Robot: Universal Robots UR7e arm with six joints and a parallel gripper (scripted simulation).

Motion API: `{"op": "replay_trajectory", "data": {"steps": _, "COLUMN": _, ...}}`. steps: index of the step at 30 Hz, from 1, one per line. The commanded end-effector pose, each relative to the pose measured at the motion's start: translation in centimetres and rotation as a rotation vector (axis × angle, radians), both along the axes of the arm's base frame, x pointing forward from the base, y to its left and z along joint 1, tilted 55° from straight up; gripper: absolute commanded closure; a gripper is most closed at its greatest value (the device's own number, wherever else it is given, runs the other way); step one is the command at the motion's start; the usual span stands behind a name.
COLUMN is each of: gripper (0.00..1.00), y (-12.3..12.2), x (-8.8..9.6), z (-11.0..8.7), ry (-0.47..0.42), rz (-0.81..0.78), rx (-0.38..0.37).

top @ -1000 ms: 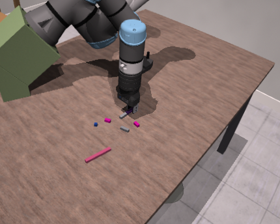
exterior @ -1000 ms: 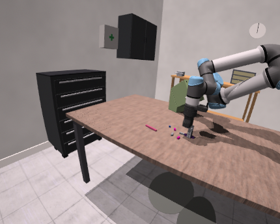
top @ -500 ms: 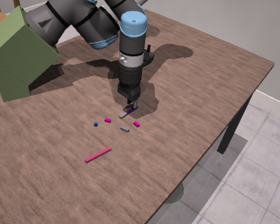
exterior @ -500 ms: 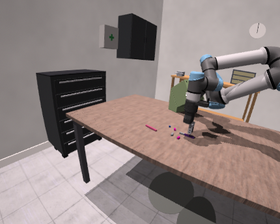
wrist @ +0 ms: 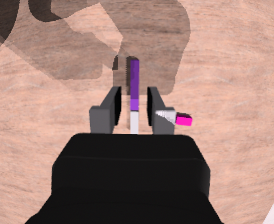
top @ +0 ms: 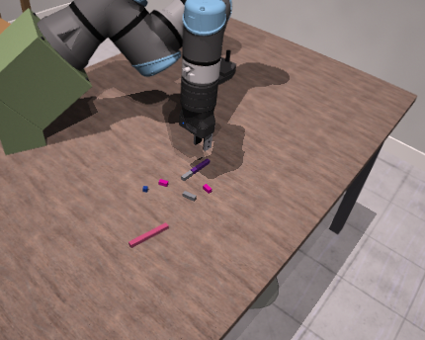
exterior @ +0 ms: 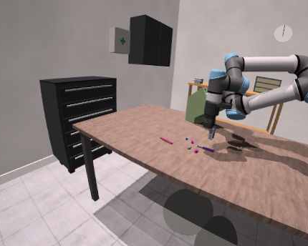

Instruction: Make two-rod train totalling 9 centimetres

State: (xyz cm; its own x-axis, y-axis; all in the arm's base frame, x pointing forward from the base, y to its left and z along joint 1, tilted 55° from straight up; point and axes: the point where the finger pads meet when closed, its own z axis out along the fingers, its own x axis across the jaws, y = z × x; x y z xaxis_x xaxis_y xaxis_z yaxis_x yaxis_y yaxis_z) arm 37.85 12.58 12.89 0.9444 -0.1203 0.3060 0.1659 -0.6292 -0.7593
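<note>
A purple rod (top: 201, 166) (exterior: 208, 149) (wrist: 135, 79) lies flat on the table, end to end in one line with a grey rod (top: 186, 175) (exterior: 199, 146) (wrist: 133, 121). My gripper (top: 205, 144) (exterior: 210, 135) (wrist: 134, 98) is open and empty. It hangs straight above the purple rod, clear of it. A second grey rod (top: 189, 196) (exterior: 189, 147) lies apart, nearer the front. Two magenta rods (top: 163, 182) (top: 207, 188) (exterior: 192, 141) (exterior: 196, 151), a blue rod (top: 145, 188) (exterior: 186, 139) and a long pink rod (top: 148, 234) (exterior: 166, 140) lie scattered around.
A green box (top: 26, 74) (exterior: 195, 107) stands at the back left of the wooden table (top: 307, 124). One magenta rod also shows in the wrist view (wrist: 184, 120), right of the fingers. The table edge runs along the right and the front.
</note>
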Motion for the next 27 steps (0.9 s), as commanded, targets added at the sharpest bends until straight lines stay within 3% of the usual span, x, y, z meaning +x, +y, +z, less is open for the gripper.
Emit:
{"op": "replay_trajectory", "data": {"steps": 1, "gripper": 0.46, "y": -0.63, "x": -0.24, "z": 0.47, "ry": 0.000, "rz": 0.000, "rx": 0.000}}
{"op": "replay_trajectory", "data": {"steps": 16, "gripper": 0.46, "y": -1.54, "x": -0.57, "z": 1.15, "ry": 0.000, "rz": 0.000, "rx": 0.000}}
{"op": "replay_trajectory", "data": {"steps": 17, "gripper": 0.00, "y": -1.54, "x": -0.57, "z": 1.15, "ry": 0.000, "rz": 0.000, "rx": 0.000}}
{"op": "replay_trajectory", "data": {"steps": 27, "gripper": 0.00, "y": -1.54, "x": -0.57, "z": 1.15, "ry": 0.000, "rz": 0.000, "rx": 0.000}}
